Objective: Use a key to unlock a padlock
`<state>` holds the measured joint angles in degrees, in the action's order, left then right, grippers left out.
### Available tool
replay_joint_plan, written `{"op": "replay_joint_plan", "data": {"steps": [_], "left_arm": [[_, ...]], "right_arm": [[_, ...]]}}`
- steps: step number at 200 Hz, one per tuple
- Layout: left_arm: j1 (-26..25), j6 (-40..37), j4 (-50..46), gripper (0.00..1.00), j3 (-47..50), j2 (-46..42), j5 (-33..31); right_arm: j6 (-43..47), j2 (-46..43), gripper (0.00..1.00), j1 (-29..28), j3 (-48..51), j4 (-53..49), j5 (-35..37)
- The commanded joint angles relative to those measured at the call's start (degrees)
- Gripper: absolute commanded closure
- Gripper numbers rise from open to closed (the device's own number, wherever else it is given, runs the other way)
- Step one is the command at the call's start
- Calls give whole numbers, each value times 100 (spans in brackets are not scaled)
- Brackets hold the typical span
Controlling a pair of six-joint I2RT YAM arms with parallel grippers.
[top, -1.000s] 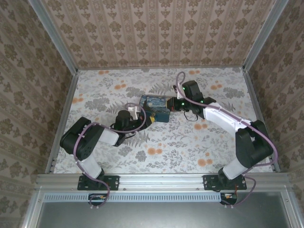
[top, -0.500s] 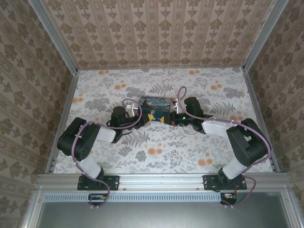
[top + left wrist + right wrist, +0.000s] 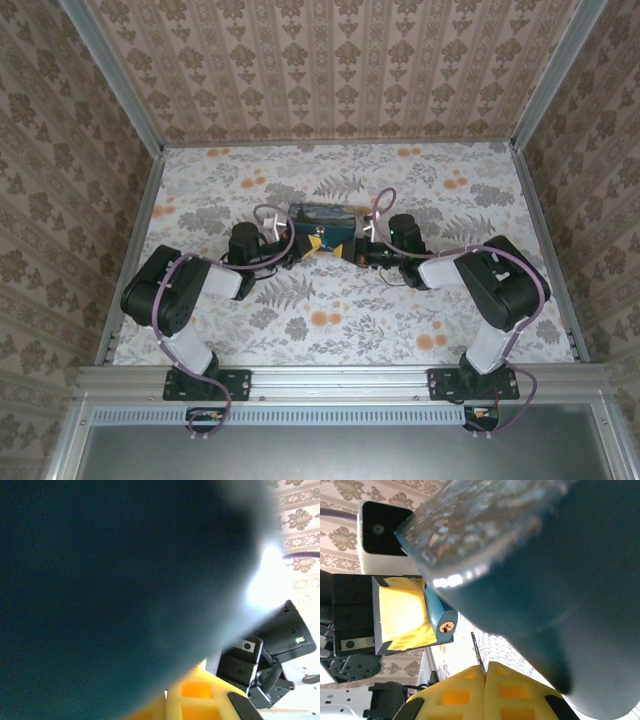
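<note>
One container stands on the table (image 3: pixel 340 305): the painted box (image 3: pixel 322 222), in the middle between your two arms. From above it looks closed, and you cannot tell what is inside it. In both wrist views its dark teal side is very close to the lens and blurred.

Your left gripper (image 3: pixel 287 241) and your right gripper (image 3: pixel 363 250) are close together in front of the box, near the middle of its front side, both held well above the table.

In the right wrist view the padlock (image 3: pixel 440 616) is outside the box, just under its edge. It is a small teal-blue body with the brass keyhole turned to the camera. The left gripper is clenched on it, with a yellow pad (image 3: pixel 400 612) pressed against its side.

The right gripper's yellow fingers (image 3: pixel 455 695) are closed together on the key (image 3: pixel 476 652). Its thin blade comes out between the tips and points up. The blade tip is near the keyhole but apart from it, a little below and to the right.
</note>
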<state>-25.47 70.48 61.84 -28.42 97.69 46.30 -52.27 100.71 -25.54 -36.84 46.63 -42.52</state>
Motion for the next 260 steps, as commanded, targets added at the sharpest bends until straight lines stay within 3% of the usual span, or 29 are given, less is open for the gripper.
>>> {"op": "replay_joint_plan", "data": {"steps": [1, 78, 260], "left_arm": [[104, 380, 846, 100, -78, 114, 378], [174, 557, 1198, 100, -1, 220, 461], [176, 637, 1251, 100, -93, 180, 772]], "right_arm": [[-383, 213, 100, -17, 145, 781, -76], [-1266, 705, 100, 32, 284, 2324, -255], [-1510, 732, 100, 93, 247, 2637, -328]]}}
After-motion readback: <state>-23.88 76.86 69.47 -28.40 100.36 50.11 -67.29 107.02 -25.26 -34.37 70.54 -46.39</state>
